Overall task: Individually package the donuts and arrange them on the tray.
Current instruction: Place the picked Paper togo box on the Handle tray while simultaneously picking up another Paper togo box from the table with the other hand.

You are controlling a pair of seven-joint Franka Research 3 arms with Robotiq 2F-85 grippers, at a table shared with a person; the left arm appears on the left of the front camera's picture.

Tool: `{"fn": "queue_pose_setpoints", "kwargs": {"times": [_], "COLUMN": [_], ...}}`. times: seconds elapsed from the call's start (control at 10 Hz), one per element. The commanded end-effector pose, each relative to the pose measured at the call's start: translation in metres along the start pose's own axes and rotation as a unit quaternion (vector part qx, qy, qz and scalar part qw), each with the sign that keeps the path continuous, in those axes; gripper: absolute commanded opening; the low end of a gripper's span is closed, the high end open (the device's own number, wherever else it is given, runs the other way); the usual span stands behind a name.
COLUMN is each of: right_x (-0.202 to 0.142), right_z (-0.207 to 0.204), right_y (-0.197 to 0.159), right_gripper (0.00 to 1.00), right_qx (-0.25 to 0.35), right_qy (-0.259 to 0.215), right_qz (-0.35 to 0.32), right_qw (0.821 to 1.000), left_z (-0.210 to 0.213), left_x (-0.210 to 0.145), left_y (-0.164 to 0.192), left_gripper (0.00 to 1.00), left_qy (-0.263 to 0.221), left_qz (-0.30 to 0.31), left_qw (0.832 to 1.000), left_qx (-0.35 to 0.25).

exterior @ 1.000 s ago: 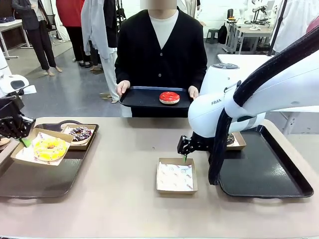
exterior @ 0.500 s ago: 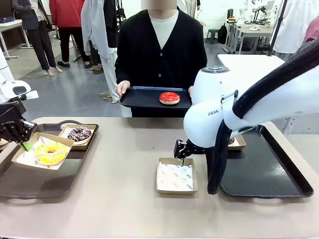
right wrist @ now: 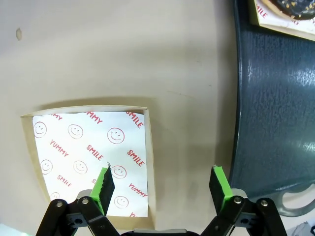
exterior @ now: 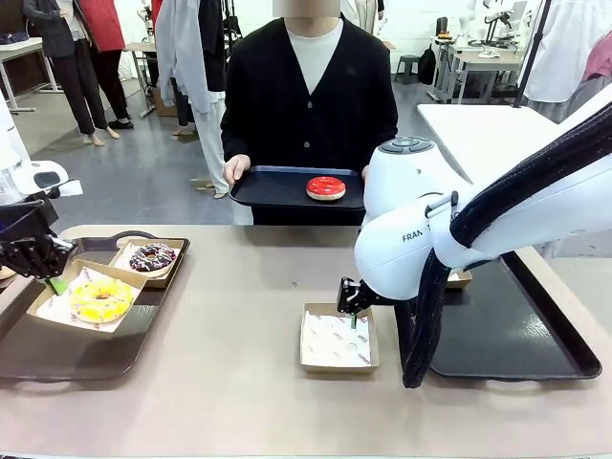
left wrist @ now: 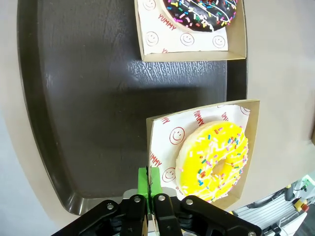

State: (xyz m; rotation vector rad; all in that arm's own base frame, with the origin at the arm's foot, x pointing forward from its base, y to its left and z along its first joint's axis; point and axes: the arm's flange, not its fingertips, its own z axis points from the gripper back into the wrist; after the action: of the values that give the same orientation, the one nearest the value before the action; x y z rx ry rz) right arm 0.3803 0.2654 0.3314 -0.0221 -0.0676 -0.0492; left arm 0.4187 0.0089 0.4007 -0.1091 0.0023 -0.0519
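My left gripper (exterior: pixel 50 277) is shut on the edge of a cardboard box (exterior: pixel 57 308) that holds the yellow donut (exterior: pixel 99 298), over the left dark tray (exterior: pixel 57 356). In the left wrist view its fingertips (left wrist: pixel 149 183) pinch the box's rim and paper liner beside the yellow donut (left wrist: pixel 214 160). The sprinkled chocolate donut (exterior: pixel 153 256) sits boxed behind it. A person holds a black tray (exterior: pixel 263 187) with the red donut (exterior: pixel 325 187). My right gripper (exterior: pixel 352 311) hangs open over an empty lined box (exterior: pixel 337 342); in the right wrist view its jaws straddle that box's (right wrist: pixel 88 152) right edge.
A second dark tray (exterior: pixel 507 330) lies at the right, with a boxed dark donut (right wrist: pixel 288 12) at its back, mostly hidden by my right arm in the front view. Bare tabletop (exterior: pixel 239 316) lies between the trays. People stand in the background.
My left gripper has lowered the yellow donut's box a little over the left tray. The right gripper has dropped a little toward the empty box, and that arm's bulk has swung left.
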Motion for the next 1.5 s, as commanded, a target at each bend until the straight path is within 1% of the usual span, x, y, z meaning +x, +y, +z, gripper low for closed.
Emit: {"fn": "queue_pose_setpoints", "kwargs": {"times": [0.0, 0.8, 1.4], "right_x": [0.004, 0.014, 0.015], "right_z": [-0.005, -0.014, -0.016], "right_y": [0.003, 0.002, 0.002], "right_gripper": [1.0, 1.0, 1.0], "right_qx": [-0.004, 0.014, 0.033], "right_qy": [-0.009, 0.004, 0.01], "right_qz": [-0.015, -0.017, -0.009], "right_qw": [1.0, 1.0, 0.999], "left_z": [-0.01, -0.021, -0.035], "left_x": [0.009, 0.017, 0.028], "left_y": [-0.006, -0.009, -0.009], "left_gripper": [0.01, 0.01, 0.01], "left_qy": [-0.004, 0.002, 0.005], "left_qz": [-0.003, 0.017, 0.035], "left_qw": [1.0, 1.0, 0.999], "left_qx": [0.012, 0.01, 0.03]}}
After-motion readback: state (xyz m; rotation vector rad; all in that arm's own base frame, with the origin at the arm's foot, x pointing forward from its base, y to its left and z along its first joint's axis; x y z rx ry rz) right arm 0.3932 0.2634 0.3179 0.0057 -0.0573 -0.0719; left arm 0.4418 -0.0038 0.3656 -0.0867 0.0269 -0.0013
